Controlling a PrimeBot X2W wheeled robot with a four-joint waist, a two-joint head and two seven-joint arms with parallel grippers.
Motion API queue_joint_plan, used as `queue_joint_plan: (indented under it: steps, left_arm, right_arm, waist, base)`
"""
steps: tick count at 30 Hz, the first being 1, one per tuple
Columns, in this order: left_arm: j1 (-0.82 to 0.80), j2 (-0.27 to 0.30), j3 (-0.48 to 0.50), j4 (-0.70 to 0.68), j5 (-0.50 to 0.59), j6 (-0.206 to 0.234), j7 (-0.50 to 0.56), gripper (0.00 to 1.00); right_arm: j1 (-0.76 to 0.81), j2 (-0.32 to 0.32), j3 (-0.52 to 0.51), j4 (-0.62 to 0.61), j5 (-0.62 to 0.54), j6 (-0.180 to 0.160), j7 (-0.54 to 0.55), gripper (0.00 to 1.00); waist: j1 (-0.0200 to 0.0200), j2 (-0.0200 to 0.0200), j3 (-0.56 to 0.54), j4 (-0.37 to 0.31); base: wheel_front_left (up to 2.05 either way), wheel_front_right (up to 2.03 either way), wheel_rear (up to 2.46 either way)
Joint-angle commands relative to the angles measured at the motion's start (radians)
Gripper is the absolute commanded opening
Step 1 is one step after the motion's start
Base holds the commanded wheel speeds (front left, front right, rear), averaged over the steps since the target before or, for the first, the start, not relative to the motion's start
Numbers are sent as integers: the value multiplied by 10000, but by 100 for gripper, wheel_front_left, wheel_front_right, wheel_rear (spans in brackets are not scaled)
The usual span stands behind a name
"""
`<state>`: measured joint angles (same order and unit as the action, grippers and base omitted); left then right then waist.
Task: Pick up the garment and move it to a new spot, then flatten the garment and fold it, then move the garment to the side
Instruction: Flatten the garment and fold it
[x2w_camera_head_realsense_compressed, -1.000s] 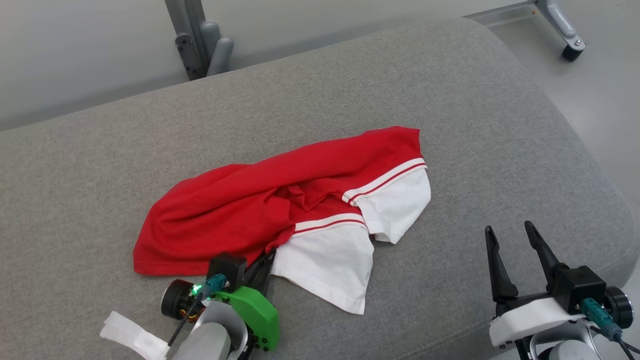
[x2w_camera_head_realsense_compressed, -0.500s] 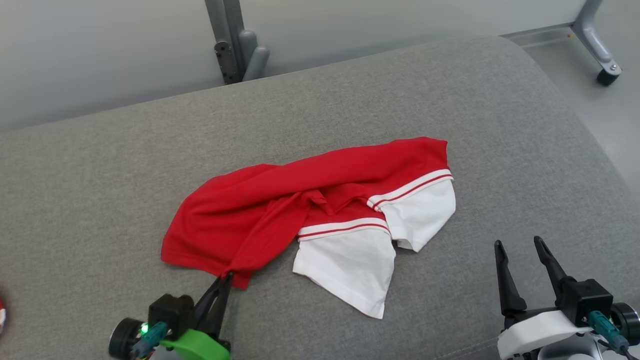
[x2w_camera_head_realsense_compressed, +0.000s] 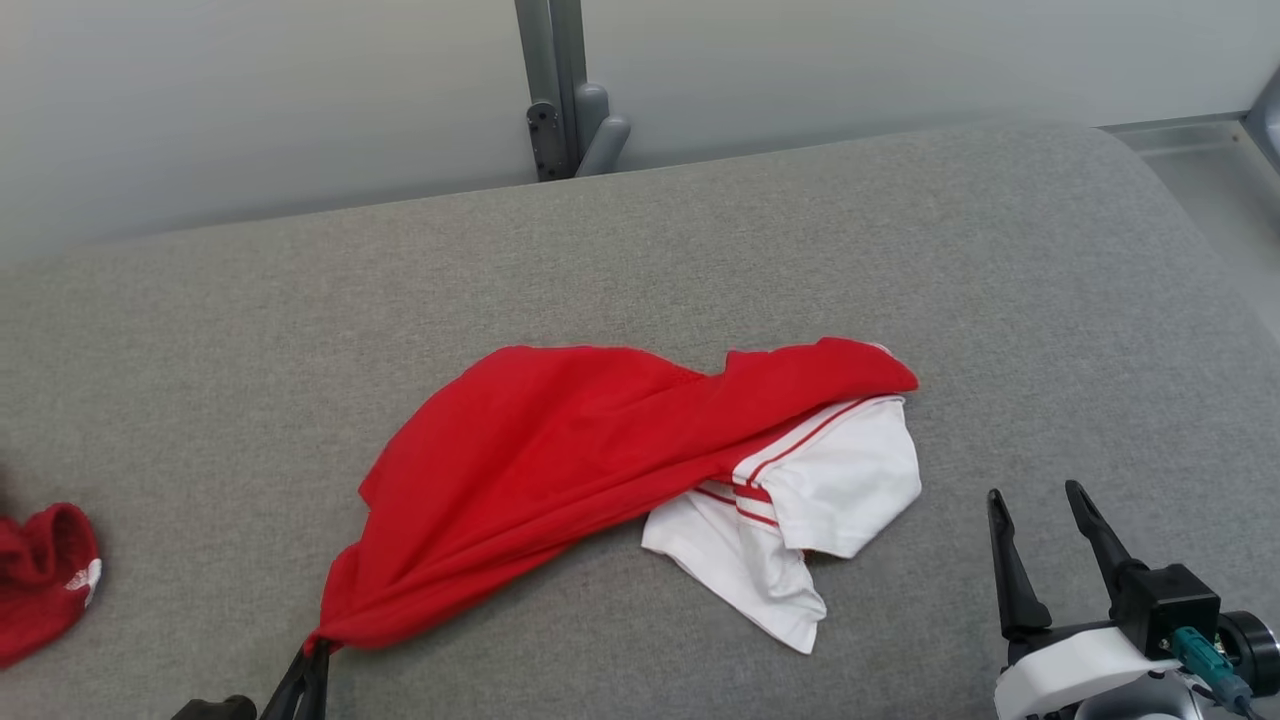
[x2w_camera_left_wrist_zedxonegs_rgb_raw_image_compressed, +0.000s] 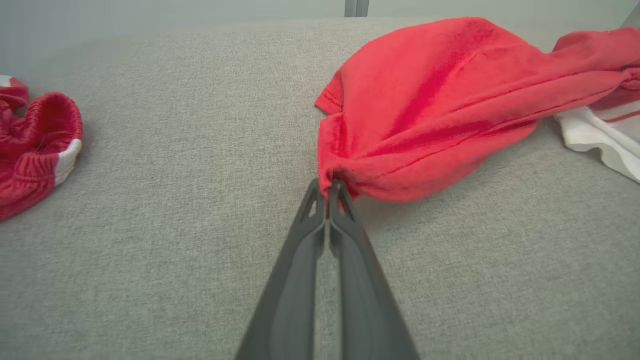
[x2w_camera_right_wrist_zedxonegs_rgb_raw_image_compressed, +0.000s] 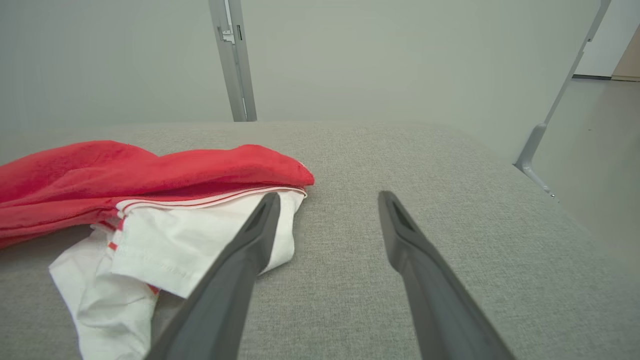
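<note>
The garment (x2w_camera_head_realsense_compressed: 560, 470) is a red shirt with white sleeves (x2w_camera_head_realsense_compressed: 850, 480) edged in thin red stripes. It lies crumpled on the grey cloth-covered table (x2w_camera_head_realsense_compressed: 900, 230), near the middle and toward the front edge. Its red body is drawn into tight creases running to the front left, where one corner is pinched between the closed fingers of the left pincer (x2w_camera_head_realsense_compressed: 315, 655). The sleeves lie rumpled at the right end, partly tucked under a red fold.
</note>
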<state>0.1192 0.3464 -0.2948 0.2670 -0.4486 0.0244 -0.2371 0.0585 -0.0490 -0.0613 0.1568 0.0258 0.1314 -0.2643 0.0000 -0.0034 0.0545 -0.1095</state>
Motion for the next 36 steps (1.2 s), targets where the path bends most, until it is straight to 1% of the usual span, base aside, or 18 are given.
queue_joint_plan:
  steps: [1,6,7,8,9,10,12,17,20,22,25,27,28,29,31,34,36]
  left_arm:
    - [145,42,72,44,-112,31,-87,0]
    - [28,-234,54,469,-85,-149,-216,0]
    - [-40,-324,28,578,-1,-151,-227,5]
    - [-126,-512,50,895,24,-215,-272,45]
    - [-158,-586,81,1054,66,-205,-286,71]
    - [-172,-664,116,1224,104,-190,-276,100]
    - [-232,-793,286,1420,167,-64,-284,100]
    - [210,-1012,1084,1067,356,748,-282,100]
    - [303,-992,1241,136,377,1086,-239,100]
    - [237,-958,1036,-829,529,1123,19,100]
    - [-173,-752,365,-2262,1025,933,709,100]
    - [-588,-762,-287,-3000,1339,672,1281,100]
    - [-588,-762,-287,-3000,1339,672,1281,100]
    - [-847,-816,-614,-3231,1487,519,1556,100]
    - [-1470,-905,-1349,-3452,1894,146,2109,100]
    - [-2513,-1310,-2437,-3385,2304,-497,2841,100]
    - [-3204,-1616,-3051,-3178,2513,-845,3222,100]
  right_arm:
    - [141,-27,-37,17,-65,-14,-3,100]
    - [132,-28,9,80,-89,-14,-3,100]
    - [123,-27,24,92,-90,-14,-3,100]
    - [103,-27,67,113,-92,-14,-3,100]
    - [92,-27,90,126,-99,-14,-3,100]
    - [76,-27,114,142,-106,-14,-3,100]
    - [45,-28,111,149,-134,-14,-3,100]
    - [-7,-28,65,101,-188,-14,-3,100]
    - [-40,-24,58,55,-199,-14,-3,100]
    - [-75,-28,46,22,-171,-14,-3,100]
    - [-117,-25,113,-9,-121,-14,-3,100]
    - [-185,-27,129,-18,-81,-14,-3,100]
    - [-185,-27,129,-18,-81,-14,-3,100]
    - [-222,-27,142,-25,-61,-14,-3,100]
    - [-314,-24,218,-39,9,-14,-3,100]
    - [-454,-28,248,-103,120,-14,-3,100]
    - [-462,-24,258,-116,196,-14,-3,100]
  waist:
    - [0,34,-47,138]
    - [0,34,-30,238]
    - [0,34,-23,242]
    - [0,34,-15,225]
    - [0,34,-9,207]
    - [0,34,-3,182]
    - [0,34,7,126]
    - [0,34,40,-143]
    - [0,34,93,-325]
    - [0,34,143,-434]
    - [0,34,214,-633]
    - [0,34,279,-794]
    - [0,34,279,-794]
    - [0,34,321,-886]
    - [0,34,445,-1114]
    - [0,34,670,-1452]
    - [0,34,820,-1676]
  base:
    - [0,0,0]
    - [0,0,0]
    - [0,0,0]
    - [0,0,0]
    - [0,0,0]
    - [0,0,0]
    - [0,0,0]
    - [0,0,0]
    - [0,0,0]
    - [0,0,0]
    - [0,0,0]
    - [0,0,0]
    - [0,0,0]
    - [0,0,0]
    - [0,0,0]
    - [0,0,0]
    - [0,0,0]
